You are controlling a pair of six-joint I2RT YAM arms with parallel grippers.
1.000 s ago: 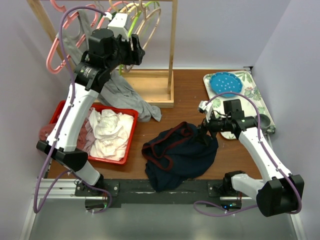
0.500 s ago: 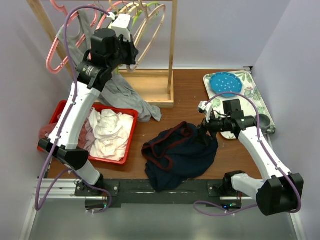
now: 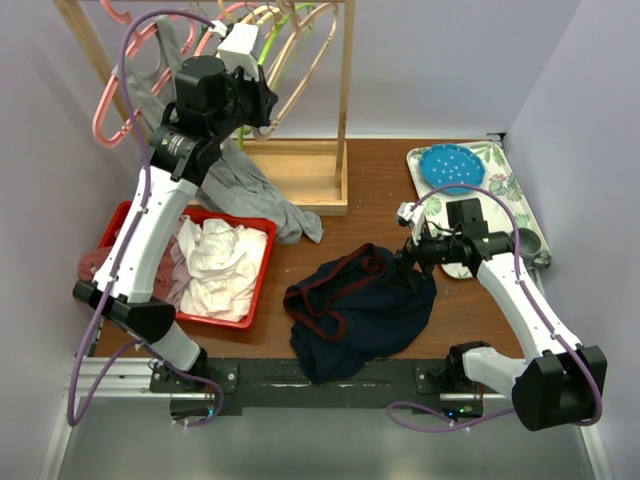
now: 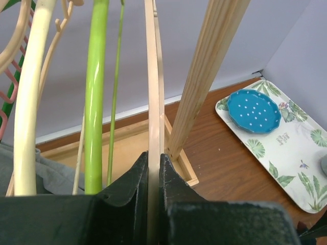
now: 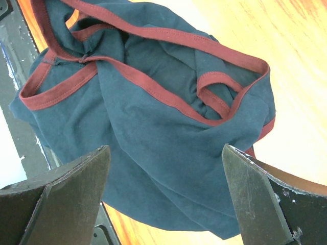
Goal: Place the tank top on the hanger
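So not much has moved in the last second. The left gripper has only nudged a little at the rack in the upper left of the top view, and it's clamped on the tan hanger, which has swung slightly with it. I'd say the hanger is secured but not off the rail yet.

The right gripper hasn't budged. It's spread wide over the tank top and holding nothing. The top sits crumpled bottom centre, with its lower edge over the table's near edge.

It's tight up there: the wooden rack post is just right of the hanger and the green hanger just left. The bare wood between the rack base and the top looks like the open room.
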